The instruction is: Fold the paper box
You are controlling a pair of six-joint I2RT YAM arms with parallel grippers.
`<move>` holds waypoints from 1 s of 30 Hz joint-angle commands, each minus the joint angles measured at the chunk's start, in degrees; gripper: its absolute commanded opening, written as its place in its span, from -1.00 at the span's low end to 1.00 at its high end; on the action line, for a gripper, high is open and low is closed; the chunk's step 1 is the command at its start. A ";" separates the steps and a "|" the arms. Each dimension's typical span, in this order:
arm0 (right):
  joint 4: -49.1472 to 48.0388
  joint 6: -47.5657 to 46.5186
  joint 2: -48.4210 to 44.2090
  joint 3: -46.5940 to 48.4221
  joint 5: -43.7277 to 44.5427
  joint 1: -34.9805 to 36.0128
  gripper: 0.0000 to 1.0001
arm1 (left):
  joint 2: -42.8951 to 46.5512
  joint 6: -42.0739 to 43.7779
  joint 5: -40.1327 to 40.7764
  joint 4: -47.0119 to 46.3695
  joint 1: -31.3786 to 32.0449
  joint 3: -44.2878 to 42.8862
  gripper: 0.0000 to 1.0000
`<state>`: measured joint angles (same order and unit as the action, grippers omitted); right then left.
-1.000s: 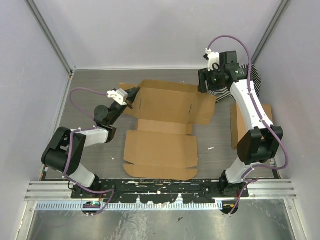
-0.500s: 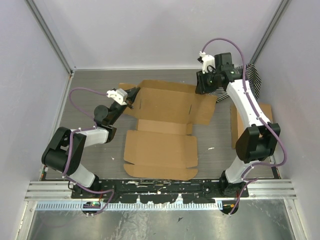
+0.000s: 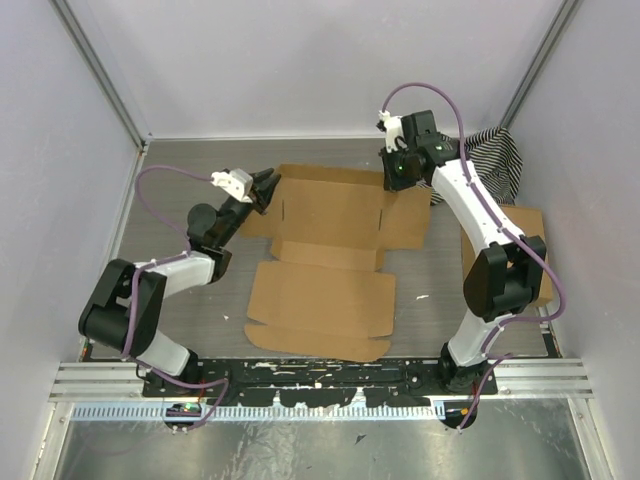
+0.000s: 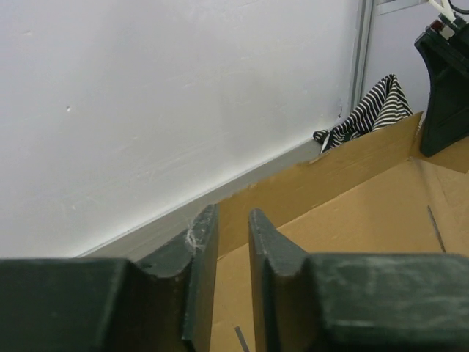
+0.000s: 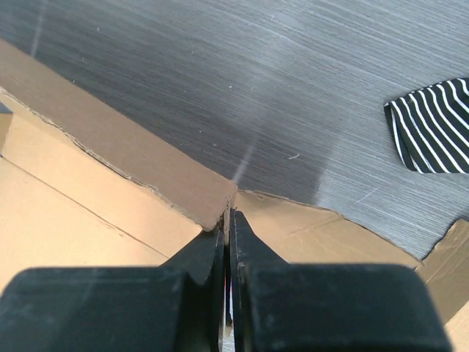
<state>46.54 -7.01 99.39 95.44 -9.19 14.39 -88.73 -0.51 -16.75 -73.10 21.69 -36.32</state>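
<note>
The paper box [image 3: 325, 290] lies as a flat brown die-cut sheet in the middle of the table, with its back flap [image 4: 322, 172] tilted up. My left gripper [image 3: 268, 186] is at the sheet's back left corner. In the left wrist view its jaws [image 4: 231, 220] stand a little apart, with the flap's end in line with the gap. My right gripper [image 3: 398, 184] is at the back right corner of that flap. The right wrist view shows it [image 5: 228, 214] shut on a thin cardboard edge of the box [image 5: 73, 213].
A black-and-white striped cloth [image 3: 492, 160] lies in the back right corner, also visible in both wrist views [image 4: 364, 117] [image 5: 434, 125]. A second brown cardboard box [image 3: 525, 222] sits by the right wall, behind the right arm. Grey walls close in on three sides.
My right gripper has moved left to the flap's back right corner and closed on the cardboard. My left gripper's jaws have come apart, and it has shifted slightly back.
</note>
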 commanded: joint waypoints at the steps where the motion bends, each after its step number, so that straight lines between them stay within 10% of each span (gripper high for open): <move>1: -6.94 4.08 -1.15 -0.34 5.93 0.89 -0.92 | 6.25 0.89 2.11 12.71 0.02 -4.71 -0.31; 17: -26.04 11.61 -2.34 -8.53 11.60 2.62 -0.93 | 6.49 2.50 9.08 68.52 0.02 -30.88 -0.36; 30: -28.58 12.65 -3.45 -10.62 9.87 3.58 -0.89 | 0.65 -1.66 7.84 80.96 0.25 -37.53 -0.40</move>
<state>21.76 4.95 99.37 84.38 1.39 17.43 -86.76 -0.21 -9.26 3.11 21.71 -71.16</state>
